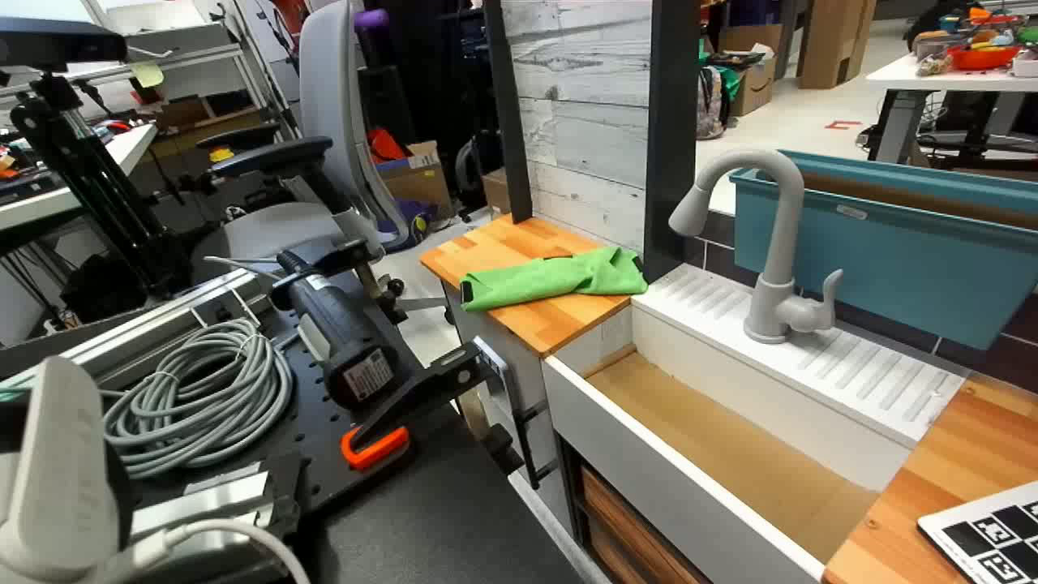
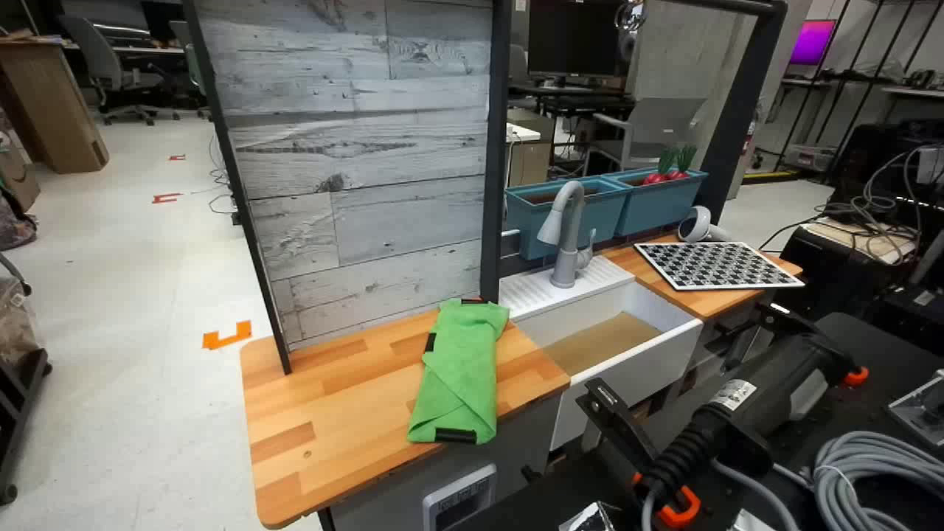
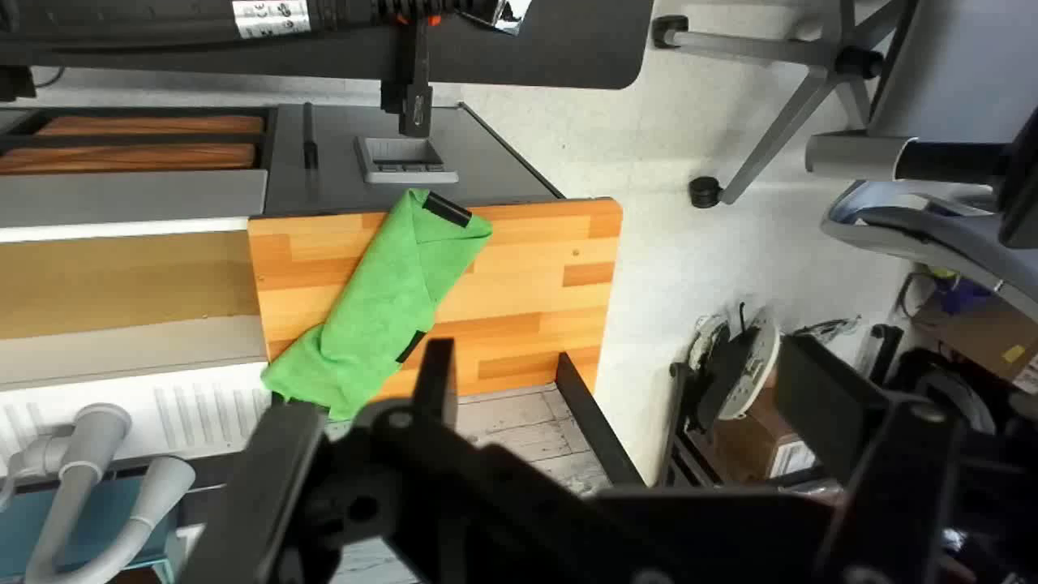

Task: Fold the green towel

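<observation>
The green towel (image 1: 551, 280) lies as a long flat strip across the wooden counter (image 2: 332, 413) left of the sink in an exterior view. It also shows in an exterior view (image 2: 464, 369) and in the wrist view (image 3: 381, 304). A flap crosses diagonally near its front end, and small black patches show on its ends and one side. Its front end reaches the counter's front edge; its back end lies by the dark post near the sink corner. My gripper (image 3: 628, 389) is open and empty, fingers wide apart, apart from the towel. It is out of view in both exterior views.
A white sink (image 1: 689, 478) with a grey faucet (image 1: 778, 243) adjoins the counter. A grey plank panel (image 2: 354, 147) with dark posts stands behind the counter. Teal planters (image 2: 575, 214) and a checkered board (image 2: 719, 265) are beyond. A black table (image 1: 454, 503) carries coiled cable and a black tool.
</observation>
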### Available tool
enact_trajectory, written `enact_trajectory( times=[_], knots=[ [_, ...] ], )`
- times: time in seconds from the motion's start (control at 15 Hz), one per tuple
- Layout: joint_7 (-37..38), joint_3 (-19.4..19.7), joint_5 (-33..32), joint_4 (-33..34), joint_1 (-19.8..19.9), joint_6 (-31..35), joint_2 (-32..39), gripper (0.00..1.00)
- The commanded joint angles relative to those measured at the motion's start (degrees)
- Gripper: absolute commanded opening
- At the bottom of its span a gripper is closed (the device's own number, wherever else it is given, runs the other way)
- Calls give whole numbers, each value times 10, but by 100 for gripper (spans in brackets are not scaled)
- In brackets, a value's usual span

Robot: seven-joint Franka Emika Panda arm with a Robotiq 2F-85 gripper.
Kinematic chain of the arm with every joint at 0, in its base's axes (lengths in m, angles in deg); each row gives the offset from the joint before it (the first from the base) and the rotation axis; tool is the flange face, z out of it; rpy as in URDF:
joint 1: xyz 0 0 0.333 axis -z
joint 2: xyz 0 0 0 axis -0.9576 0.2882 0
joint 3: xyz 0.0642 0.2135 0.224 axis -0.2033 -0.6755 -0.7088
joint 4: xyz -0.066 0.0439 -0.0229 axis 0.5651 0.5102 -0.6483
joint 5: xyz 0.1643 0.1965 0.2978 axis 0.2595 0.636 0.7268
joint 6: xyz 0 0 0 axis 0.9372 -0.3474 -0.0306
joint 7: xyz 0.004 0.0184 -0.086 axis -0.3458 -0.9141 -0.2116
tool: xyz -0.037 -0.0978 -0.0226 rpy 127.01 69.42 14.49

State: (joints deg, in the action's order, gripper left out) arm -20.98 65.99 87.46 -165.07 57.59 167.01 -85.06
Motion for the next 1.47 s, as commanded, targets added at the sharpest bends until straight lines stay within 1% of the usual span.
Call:
enact_trajectory(
  times=[0.0, 0.07, 0.27, 0.4, 0.6, 0.73, 0.87, 1.13, 1.4],
  knots=[
    [-3, -5, 4, -1, 6, -3, 1, 100],
    [-1, -7, -4, 8, 11, -4, 24, 100],
    [-12, -13, -20, 22, 19, 26, 79, 100],
    [-16, -14, -33, 39, 24, 40, 132, 100],
    [-20, -11, -44, 70, 32, 48, 221, 100],
    [-17, -14, -56, 90, 42, 76, 293, 100],
    [-10, -19, -71, 116, 51, 108, 359, 100],
    [6, -27, -105, 180, 64, 139, 489, 100],
    [33, -32, -133, 246, 62, 172, 602, 100]
  ],
)
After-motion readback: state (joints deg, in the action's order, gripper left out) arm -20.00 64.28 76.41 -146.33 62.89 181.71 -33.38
